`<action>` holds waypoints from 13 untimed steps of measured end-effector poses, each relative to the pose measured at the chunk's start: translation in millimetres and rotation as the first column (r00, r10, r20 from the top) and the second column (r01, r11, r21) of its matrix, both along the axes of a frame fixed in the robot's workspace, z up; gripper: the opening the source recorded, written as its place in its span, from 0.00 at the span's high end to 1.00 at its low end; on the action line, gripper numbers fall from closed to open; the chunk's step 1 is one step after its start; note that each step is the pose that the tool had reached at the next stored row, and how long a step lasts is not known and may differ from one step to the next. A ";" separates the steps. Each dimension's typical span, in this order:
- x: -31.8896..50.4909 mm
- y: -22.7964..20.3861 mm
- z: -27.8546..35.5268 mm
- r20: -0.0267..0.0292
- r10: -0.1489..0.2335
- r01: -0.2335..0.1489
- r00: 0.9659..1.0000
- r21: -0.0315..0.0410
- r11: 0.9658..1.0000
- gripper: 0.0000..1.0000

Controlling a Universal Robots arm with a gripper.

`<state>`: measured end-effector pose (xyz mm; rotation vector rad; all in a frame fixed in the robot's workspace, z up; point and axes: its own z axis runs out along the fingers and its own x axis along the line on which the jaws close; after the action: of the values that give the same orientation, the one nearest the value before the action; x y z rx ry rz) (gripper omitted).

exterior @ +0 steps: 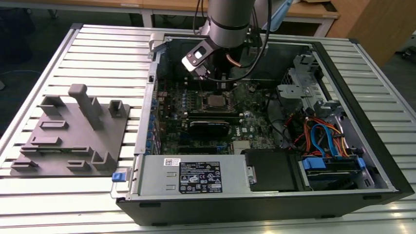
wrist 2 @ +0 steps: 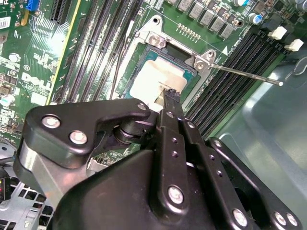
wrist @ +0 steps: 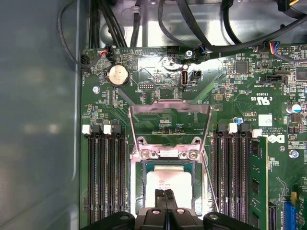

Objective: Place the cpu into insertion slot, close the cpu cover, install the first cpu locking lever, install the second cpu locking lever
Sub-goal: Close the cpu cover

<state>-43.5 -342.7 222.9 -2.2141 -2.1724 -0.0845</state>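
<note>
The black gripper (wrist: 166,194) hangs over the motherboard, fingers pressed together and tips at the pale silver-beige square cpu (wrist: 168,179). The cpu lies in the silver-rimmed insertion slot (wrist: 168,154). The thin silver cpu cover frame (wrist: 170,103) stands swung open.

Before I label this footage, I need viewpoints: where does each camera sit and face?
Exterior view: off the arm, high, looking down into the open computer case; the arm shows.
First wrist view: on the wrist, facing down onto the motherboard; the end effector shows.
Second wrist view: on the wrist, slanting past the end effector's black links toward the chip.
Shared: both wrist views show the chip under the end effector.
</note>
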 end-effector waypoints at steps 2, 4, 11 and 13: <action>0.0 0.0 0.4 0.000 0.000 0.000 1.000 0.001 1.000 0.89; 0.0 0.0 0.7 0.000 0.000 0.000 1.000 0.001 1.000 0.89; 0.0 0.0 3.6 0.000 0.000 0.000 1.000 0.001 1.000 0.89; 0.0 0.0 4.0 0.000 0.000 0.000 1.000 0.001 1.000 0.89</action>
<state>-43.5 -342.8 226.9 -2.2135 -2.1719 -0.0853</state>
